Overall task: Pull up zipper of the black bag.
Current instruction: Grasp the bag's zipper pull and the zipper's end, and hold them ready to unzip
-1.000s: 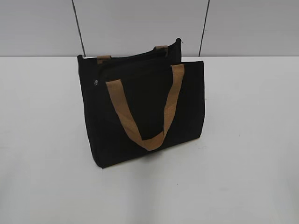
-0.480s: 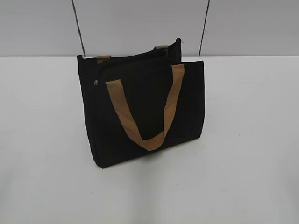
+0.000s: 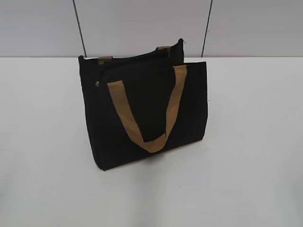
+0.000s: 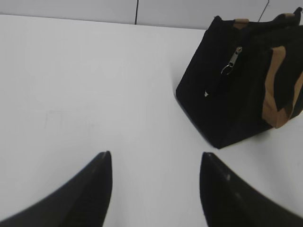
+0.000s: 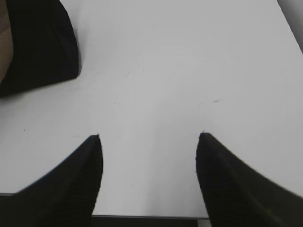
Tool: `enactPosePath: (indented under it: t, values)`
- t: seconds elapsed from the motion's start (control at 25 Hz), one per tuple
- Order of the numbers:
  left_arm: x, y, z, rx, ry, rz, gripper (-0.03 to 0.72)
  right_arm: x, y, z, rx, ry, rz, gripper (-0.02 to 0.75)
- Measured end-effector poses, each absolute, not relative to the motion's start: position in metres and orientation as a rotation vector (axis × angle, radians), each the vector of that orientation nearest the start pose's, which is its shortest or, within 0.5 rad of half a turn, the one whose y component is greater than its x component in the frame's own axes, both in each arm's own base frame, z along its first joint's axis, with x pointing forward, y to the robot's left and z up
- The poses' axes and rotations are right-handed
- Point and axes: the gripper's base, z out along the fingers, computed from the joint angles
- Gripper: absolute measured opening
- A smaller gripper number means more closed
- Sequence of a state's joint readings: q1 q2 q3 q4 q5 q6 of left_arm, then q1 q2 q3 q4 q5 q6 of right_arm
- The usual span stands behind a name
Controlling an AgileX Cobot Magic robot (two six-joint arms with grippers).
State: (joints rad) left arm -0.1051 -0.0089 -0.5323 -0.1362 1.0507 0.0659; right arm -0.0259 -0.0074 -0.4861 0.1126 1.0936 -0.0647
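Note:
The black bag stands upright on the white table, its tan strap handle hanging down the front. It also shows in the left wrist view at the upper right and in the right wrist view at the upper left corner. The zipper, a small silvery ring pull, hangs on the bag's left end near the top; it shows as a tiny glint in the exterior view. My left gripper is open and empty, well short of the bag. My right gripper is open and empty over bare table.
The white table spreads around the bag. A grey wall with dark vertical seams stands behind it. The table's front edge lies just below my right gripper.

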Motion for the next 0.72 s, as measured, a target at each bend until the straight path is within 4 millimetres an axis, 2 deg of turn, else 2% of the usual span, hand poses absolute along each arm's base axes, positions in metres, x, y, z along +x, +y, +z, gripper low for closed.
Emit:
enactPosePath:
  t: [0.12,0.24,0.48,0.72]
  values:
    - [-0.011,-0.009,0.299,0.192,1.934,-0.162,0.445,-0.004,0.009,0.271,-0.047,2.094,0.082,0.484]
    - [-0.001,-0.007,0.307,0.233,1.923,-0.098,0.445,0.003,0.009,0.280,-0.053,2.128,0.080,0.484]
    - [0.039,-0.010,0.308,0.379,2.053,0.006,0.445,0.022,0.008,0.318,-0.124,2.115,0.037,0.484]
    - [0.077,-0.016,0.313,0.513,2.001,0.060,0.445,0.047,0.011,0.353,-0.211,2.131,0.046,0.484]
